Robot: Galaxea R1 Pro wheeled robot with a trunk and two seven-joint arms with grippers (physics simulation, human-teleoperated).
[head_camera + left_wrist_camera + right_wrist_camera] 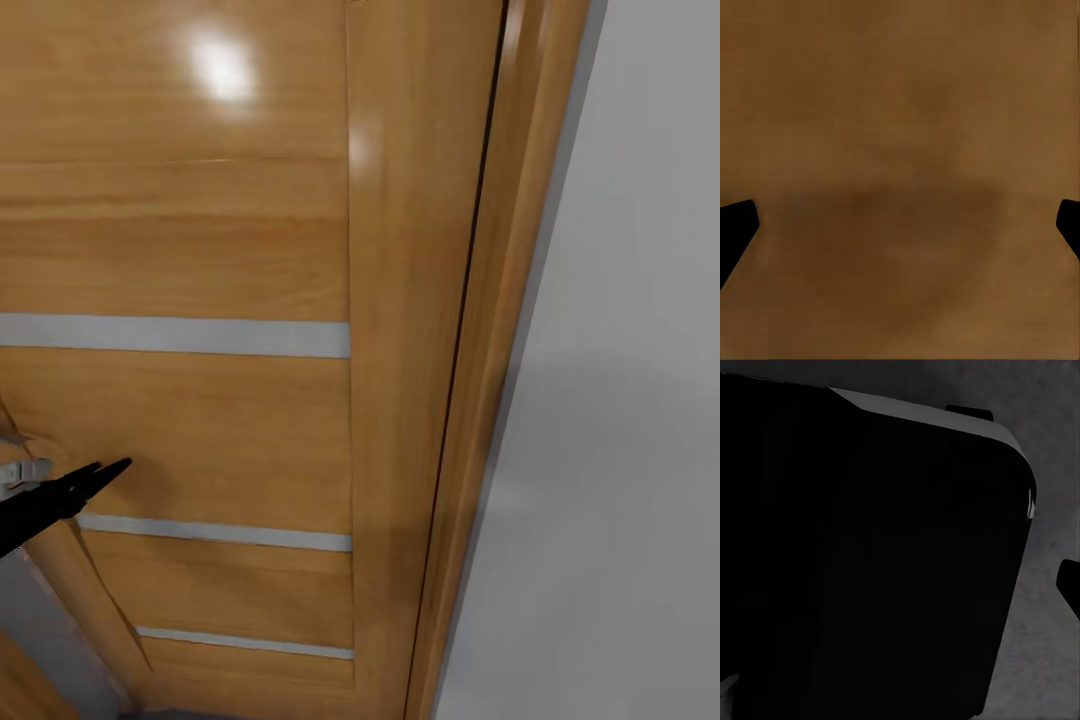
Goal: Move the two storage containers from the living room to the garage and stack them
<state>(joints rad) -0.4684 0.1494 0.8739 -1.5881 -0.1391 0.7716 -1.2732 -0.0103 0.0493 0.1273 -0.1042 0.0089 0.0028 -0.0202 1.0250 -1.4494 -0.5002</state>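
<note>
Directly ahead, wooden door [200, 300] blocks left fingers [100, 475].

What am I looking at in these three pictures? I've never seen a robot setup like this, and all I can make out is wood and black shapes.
These are computer-rendered views from one wheeled robot with two arms. The large picture comes from a camera on its head. It is facing a wooden door with pale horizontal strips, very close up, with a grey wall to the right. The black pointed shape at the lower left is the robot's left hand, reaching toward the door.

The brown picture is from a camera on that left arm: the wood is right in front of it, and the black tips at the two edges are its fingers, spread wide with nothing between them.

The dark picture is from the right arm's camera. It shows a large black body, probably part of the robot, above a grey floor. Nothing is being carried.
</note>
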